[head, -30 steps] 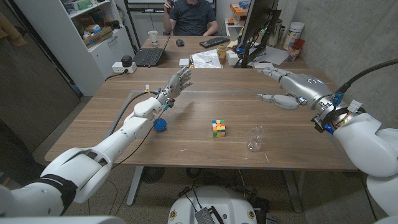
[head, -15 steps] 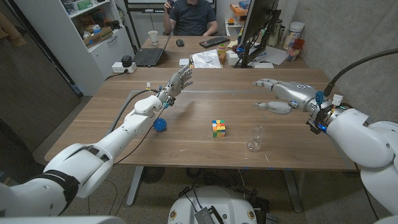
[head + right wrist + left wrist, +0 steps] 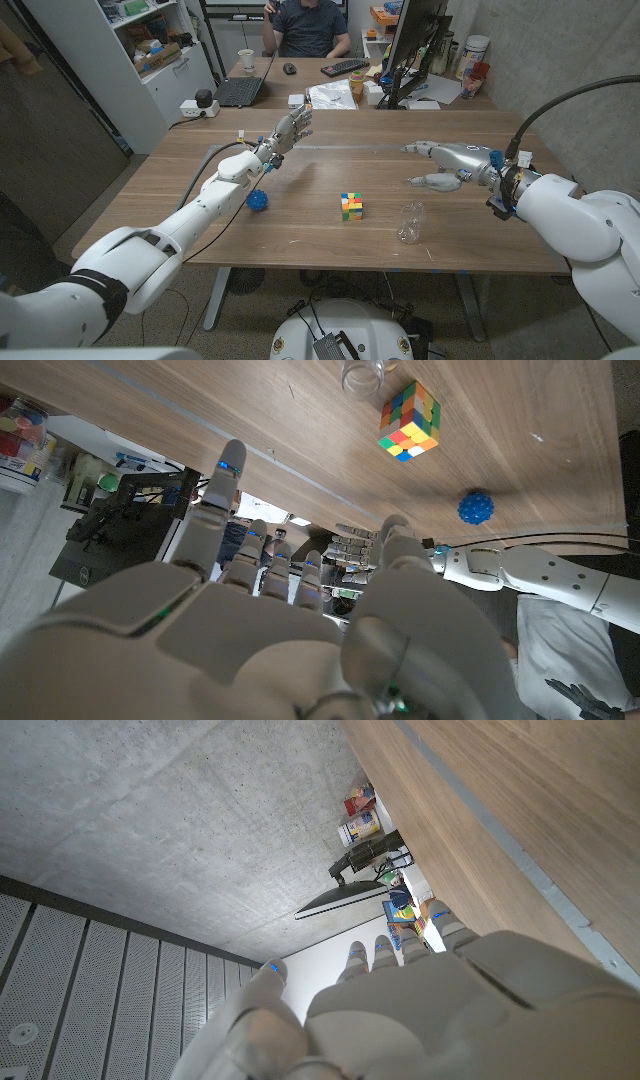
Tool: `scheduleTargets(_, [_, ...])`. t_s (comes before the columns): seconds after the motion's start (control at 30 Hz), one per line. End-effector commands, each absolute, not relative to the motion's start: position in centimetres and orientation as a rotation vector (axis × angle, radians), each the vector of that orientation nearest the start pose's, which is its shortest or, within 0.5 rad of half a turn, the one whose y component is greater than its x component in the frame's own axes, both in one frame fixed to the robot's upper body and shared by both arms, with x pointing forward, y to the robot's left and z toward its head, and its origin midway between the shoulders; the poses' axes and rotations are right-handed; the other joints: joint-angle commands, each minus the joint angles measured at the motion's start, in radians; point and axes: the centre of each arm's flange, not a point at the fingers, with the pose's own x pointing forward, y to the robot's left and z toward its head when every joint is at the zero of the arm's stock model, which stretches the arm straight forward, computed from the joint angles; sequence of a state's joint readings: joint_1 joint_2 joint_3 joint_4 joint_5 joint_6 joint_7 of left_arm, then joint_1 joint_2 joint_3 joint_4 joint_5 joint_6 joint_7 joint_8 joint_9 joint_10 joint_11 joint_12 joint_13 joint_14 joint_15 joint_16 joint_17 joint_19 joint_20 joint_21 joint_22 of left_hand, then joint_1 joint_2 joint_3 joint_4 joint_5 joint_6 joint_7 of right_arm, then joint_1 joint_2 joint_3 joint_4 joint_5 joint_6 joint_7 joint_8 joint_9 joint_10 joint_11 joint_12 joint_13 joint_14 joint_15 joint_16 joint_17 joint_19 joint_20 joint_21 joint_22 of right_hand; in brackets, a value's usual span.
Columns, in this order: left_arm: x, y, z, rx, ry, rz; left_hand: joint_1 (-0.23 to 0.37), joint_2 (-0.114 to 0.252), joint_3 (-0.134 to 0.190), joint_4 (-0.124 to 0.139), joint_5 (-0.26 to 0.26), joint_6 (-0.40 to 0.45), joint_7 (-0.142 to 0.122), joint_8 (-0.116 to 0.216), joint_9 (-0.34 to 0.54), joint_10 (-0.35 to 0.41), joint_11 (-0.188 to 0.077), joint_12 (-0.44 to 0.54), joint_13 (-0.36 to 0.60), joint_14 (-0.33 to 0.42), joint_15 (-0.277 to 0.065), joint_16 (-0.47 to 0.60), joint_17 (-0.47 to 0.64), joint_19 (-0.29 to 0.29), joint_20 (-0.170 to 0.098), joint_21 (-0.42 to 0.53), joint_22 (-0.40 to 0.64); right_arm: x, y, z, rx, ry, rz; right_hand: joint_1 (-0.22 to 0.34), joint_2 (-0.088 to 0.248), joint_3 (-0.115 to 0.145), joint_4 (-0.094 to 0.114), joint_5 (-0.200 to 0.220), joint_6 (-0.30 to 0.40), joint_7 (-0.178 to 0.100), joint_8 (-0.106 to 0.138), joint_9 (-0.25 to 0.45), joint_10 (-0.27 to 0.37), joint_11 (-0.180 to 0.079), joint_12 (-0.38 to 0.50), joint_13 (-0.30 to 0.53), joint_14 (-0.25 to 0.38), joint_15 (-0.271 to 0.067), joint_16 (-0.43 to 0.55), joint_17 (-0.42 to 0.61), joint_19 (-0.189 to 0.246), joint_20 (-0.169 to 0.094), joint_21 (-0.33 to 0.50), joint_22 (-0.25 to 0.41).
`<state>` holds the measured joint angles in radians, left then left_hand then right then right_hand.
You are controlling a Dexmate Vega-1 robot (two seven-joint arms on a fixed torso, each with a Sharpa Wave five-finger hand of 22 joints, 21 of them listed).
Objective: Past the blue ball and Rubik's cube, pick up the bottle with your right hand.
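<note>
— Right hand (image 3: 436, 165) first: how does it stand?
— Raised over the right part of the surface (image 3: 180, 215), holding nothing. Its fingers are spread and reach toward the middle, with the thumb set lower, apart from the rest. The forearm comes in from the right edge, roughly level. In the right wrist view the same hand (image 3: 270, 630) shows its palm side, fingers fanned out and none of them touching anything.

— And the bottle?
— The bottle (image 3: 409, 222), clear and empty-looking, lies on its side near the front edge, right of centre. The right hand is above and a little behind it, apart from it. In the right wrist view only the bottle (image 3: 364, 374) end shows at the picture's border.

— What lies around it?
— Just beside it, toward the middle of the front half, sits the Rubik's cube (image 3: 351, 206), also seen from the right wrist (image 3: 409, 420). Farther toward the left edge is the blue ball (image 3: 258, 201), again seen from the right wrist (image 3: 476, 508); it lies under the left forearm.

— The left hand?
— The left hand (image 3: 289, 129) is held up over the back half of the surface, left of centre, its fingers apart and extended toward the far edge, gripping nothing. The left arm runs out long from the front left corner. From its own wrist the left hand (image 3: 420, 1005) shows its palm side.

— Anything behind?
— A person (image 3: 310, 25) sits at a second desk beyond the far edge, with a laptop (image 3: 240, 90) and a monitor (image 3: 415, 35) on it.
</note>
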<state>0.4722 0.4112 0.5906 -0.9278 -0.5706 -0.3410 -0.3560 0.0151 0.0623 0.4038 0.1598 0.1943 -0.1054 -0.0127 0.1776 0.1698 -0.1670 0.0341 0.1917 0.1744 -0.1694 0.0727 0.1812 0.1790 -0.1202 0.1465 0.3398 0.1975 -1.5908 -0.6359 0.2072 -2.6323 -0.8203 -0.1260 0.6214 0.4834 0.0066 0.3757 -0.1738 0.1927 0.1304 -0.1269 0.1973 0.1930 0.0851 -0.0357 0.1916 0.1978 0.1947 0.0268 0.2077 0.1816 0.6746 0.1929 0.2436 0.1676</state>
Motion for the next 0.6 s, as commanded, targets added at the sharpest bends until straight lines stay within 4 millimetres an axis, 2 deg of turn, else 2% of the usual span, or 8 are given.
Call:
scheduleTargets(0.03, [70.0,21.1,4.0,0.235,-0.583,-0.531,0.001,0.017,-0.002,-0.001,0.007,0.0,0.002,0.004,0.005,-0.045,0.002,0.004,0.005,-0.054,-0.001,0.005,0.002,0.005,0.008,-0.002,0.006,37.1,-23.3,0.5,-1.628,-0.481,0.147,0.02,0.002,0.012,-0.002,0.008,0.006,-0.009,0.003,0.006,0.0,0.0,0.002,0.003,0.005,0.004,-0.005,0.003,0.012,-0.001,-0.007,0.002])
scheduleTargets(0.47, [70.0,20.6,3.9,0.247,-0.575,-0.535,0.001,0.018,-0.003,-0.001,0.007,0.0,0.002,0.004,0.005,-0.045,0.002,0.004,0.005,-0.055,-0.001,0.005,0.002,0.004,0.009,-0.003,0.006,38.3,-23.2,-0.4,-1.651,-0.374,0.226,0.078,0.004,0.025,-0.005,0.001,-0.024,-0.024,-0.004,0.007,-0.028,-0.004,-0.004,0.003,-0.012,0.002,-0.012,0.003,0.033,-0.008,-0.015,0.001])
scheduleTargets(0.6, [70.1,20.5,3.9,0.251,-0.571,-0.537,0.0,0.018,-0.004,-0.001,0.007,0.0,0.002,0.004,0.005,-0.046,0.002,0.004,0.005,-0.056,-0.001,0.004,0.002,0.004,0.008,-0.003,0.006,38.8,-23.1,-0.9,-1.663,-0.333,0.254,0.097,0.002,0.026,-0.004,-0.002,-0.043,-0.036,-0.009,0.008,-0.036,-0.003,-0.003,0.003,-0.013,0.003,-0.012,0.003,0.048,-0.01,-0.016,0.001])
